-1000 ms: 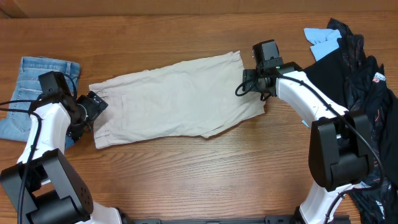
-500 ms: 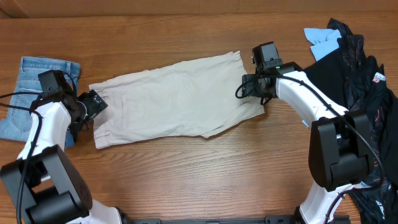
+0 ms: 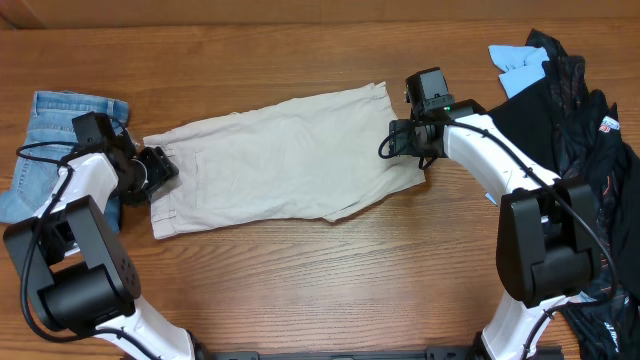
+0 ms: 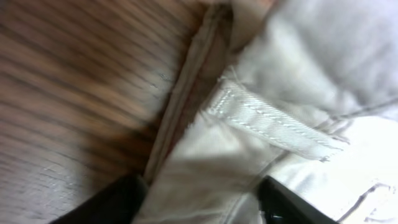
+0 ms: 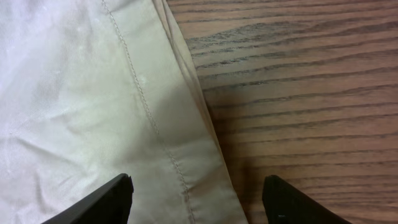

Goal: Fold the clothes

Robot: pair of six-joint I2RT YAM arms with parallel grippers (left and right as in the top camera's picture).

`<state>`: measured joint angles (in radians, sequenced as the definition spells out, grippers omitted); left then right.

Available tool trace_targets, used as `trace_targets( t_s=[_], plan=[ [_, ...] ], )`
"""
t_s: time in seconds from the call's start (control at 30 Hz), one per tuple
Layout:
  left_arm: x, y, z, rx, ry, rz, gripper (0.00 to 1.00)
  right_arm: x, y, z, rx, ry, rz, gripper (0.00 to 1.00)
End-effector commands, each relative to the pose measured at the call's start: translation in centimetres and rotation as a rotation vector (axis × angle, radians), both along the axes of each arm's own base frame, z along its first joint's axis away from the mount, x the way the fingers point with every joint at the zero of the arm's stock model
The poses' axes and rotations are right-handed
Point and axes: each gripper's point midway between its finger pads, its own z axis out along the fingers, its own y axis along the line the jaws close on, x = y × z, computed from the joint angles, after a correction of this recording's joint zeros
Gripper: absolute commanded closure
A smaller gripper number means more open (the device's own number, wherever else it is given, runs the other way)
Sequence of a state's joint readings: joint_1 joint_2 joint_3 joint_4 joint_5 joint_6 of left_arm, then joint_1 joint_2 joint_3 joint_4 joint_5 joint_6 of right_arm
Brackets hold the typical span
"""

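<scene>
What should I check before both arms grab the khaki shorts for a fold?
1. Khaki shorts lying spread flat on the table: ok.
2. Left gripper straddling the waistband, jaws apart: ok.
3. Right gripper over the leg hem, jaws apart: ok, though half over bare wood.
4. Cloth pinched at either end: not ok, neither gripper grips yet.
5. Black and blue heap apart from the shorts: ok.

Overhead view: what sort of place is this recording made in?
Likely a robot lab workbench set up for laundry folding: a left arm and right arm at a wooden table, beige shorts spread flat, a heap of dark clothes alongside.
</scene>
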<state>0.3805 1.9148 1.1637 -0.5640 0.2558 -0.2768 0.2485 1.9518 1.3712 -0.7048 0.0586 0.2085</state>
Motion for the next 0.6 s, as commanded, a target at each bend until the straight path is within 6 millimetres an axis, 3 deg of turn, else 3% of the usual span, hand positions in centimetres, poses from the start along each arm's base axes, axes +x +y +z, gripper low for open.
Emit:
trace_targets(
  t_s=[0.0, 0.3, 0.43, 0.57],
  plan=[
    [-2.5, -2.5, -4.2, -0.122, 0.111, -0.066, 0.46, 0.8, 0.2, 0.9, 0.009, -0.027, -0.005, 0.30],
    [-3.4, -2.6, -4.7, -0.129, 0.157, -0.060, 0.95, 0.6, 0.1, 0.8, 0.006, -0.017, -0.004, 0.30],
    [-4.0, -2.1, -4.4, -0.105, 0.192, -0.050, 0.96, 0.5, 0.1, 0.8, 0.006, -0.017, -0.004, 0.30],
    [-4.4, -0.6, -2.1, -0.034, 0.224, -0.029, 0.96, 0.7, -0.7, 1.0, -0.041, -0.031, -0.018, 0.30]
  ],
)
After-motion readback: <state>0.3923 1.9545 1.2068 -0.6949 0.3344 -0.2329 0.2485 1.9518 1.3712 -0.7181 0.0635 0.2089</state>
